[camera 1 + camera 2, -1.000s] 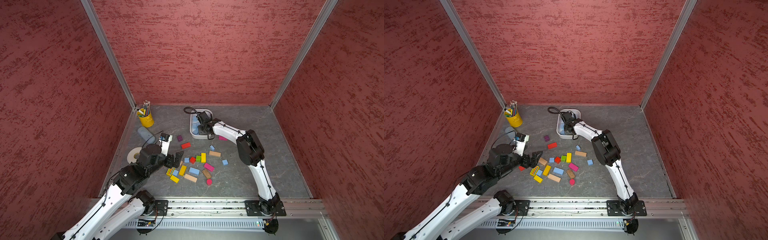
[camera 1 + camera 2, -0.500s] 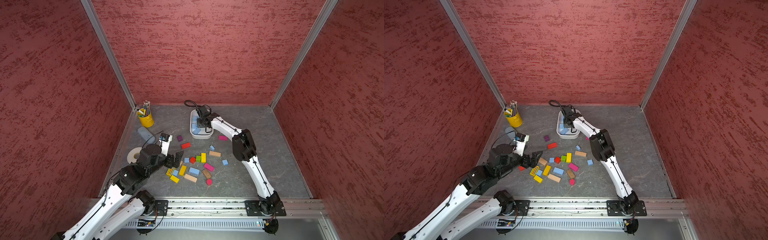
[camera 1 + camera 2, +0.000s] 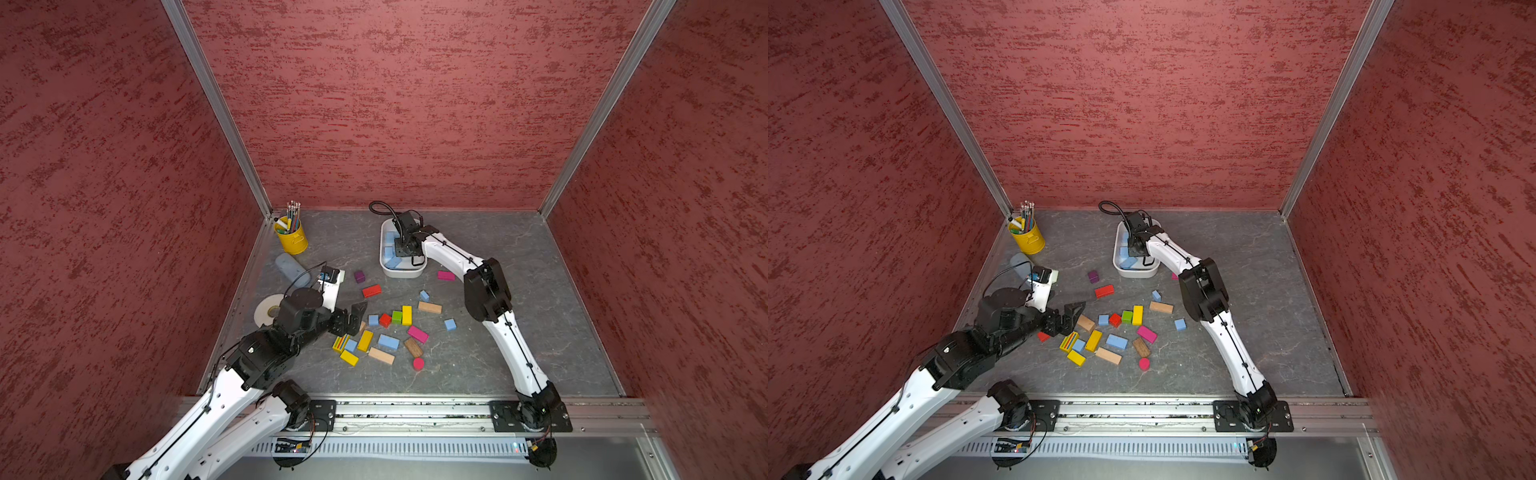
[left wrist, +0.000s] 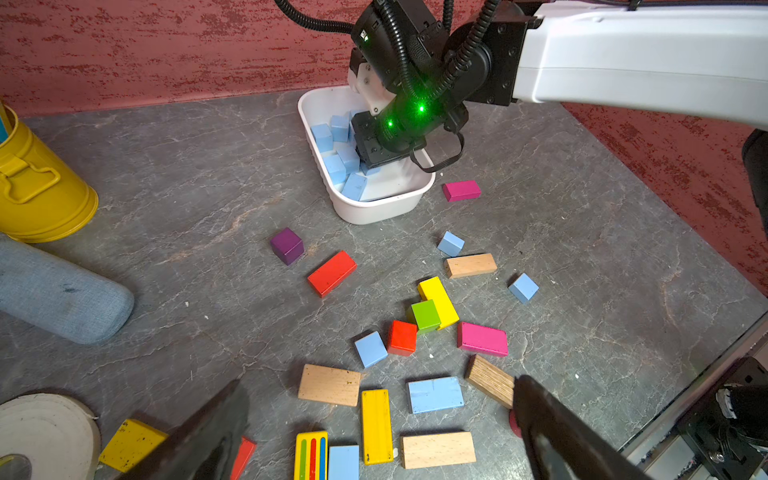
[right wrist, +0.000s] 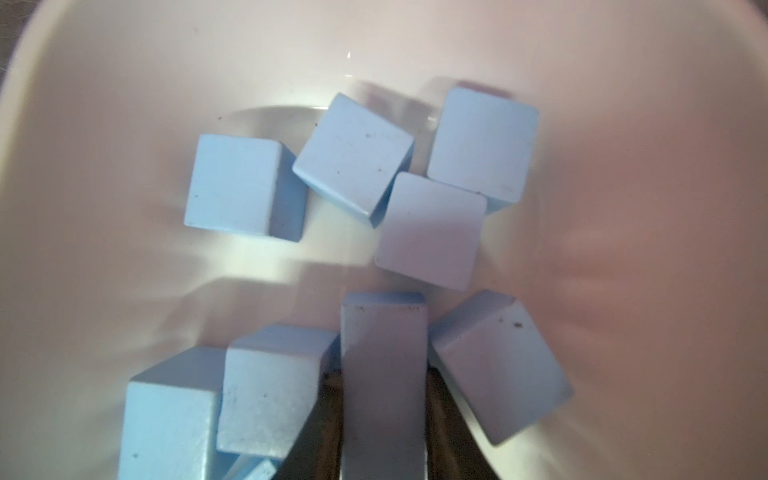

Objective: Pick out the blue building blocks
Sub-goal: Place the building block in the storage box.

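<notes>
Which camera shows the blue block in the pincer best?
The right wrist view: the long blue block sits close up between the fingers of the right pincer, over the white tub. In the left wrist view and both top views, the pincer itself hides it.

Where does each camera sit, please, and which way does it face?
Top views: high above the front rail, looking down on the table and back wall; both arms show, left gripper open, right gripper in the tray.
Left wrist: low over the table, facing the tray; its own spread fingers and the right arm show.
Right wrist: close over the tray, looking down at blue blocks; its fingers hold one long block.
Shared: all views show the tray's blue blocks.
</notes>
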`<state>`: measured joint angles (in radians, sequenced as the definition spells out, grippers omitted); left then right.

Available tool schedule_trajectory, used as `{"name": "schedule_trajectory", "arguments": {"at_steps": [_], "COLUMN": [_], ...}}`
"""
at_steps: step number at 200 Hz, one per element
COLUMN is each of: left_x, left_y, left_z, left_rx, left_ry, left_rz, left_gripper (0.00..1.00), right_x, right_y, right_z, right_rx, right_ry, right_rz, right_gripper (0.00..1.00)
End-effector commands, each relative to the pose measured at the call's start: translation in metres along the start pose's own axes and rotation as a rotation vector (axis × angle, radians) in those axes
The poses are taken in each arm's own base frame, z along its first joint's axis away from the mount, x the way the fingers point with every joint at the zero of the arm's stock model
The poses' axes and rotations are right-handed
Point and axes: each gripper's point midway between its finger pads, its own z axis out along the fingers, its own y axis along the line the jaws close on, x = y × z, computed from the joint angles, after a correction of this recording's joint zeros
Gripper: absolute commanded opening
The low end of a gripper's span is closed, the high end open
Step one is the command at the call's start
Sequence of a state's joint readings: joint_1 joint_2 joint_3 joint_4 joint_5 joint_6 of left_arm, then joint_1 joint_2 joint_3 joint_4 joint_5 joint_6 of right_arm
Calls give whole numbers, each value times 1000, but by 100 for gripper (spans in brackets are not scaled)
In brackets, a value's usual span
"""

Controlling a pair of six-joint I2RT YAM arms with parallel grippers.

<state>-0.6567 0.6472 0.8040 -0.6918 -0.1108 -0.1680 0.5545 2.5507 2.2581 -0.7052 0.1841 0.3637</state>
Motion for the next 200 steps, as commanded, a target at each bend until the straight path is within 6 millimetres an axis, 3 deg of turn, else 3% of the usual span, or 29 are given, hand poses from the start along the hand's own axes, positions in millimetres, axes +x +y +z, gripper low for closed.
{"name": "schedule_trajectory", "arguments": {"at_steps": [1, 94, 151, 200], "left_x": [3, 3, 4, 6], "left_y": [0, 0, 1, 0], "left_z": [1, 1, 2, 4], "left_rx": [-1, -4, -7, -3], "left_ry": [7, 6, 10, 22], "left_rz": [1, 2, 1, 2], "left_gripper": [100, 99, 100, 99], "right_x": [-18, -48, -75, -61], "right_y": [4, 13, 29, 34], "right_z": [-16, -59, -124, -182], "right_rx": [-32, -94, -209, -289], "right_ry": [-34, -105, -209, -283], "right_rz": [30, 47, 61, 54], "right_gripper": [33, 51, 58, 64]}}
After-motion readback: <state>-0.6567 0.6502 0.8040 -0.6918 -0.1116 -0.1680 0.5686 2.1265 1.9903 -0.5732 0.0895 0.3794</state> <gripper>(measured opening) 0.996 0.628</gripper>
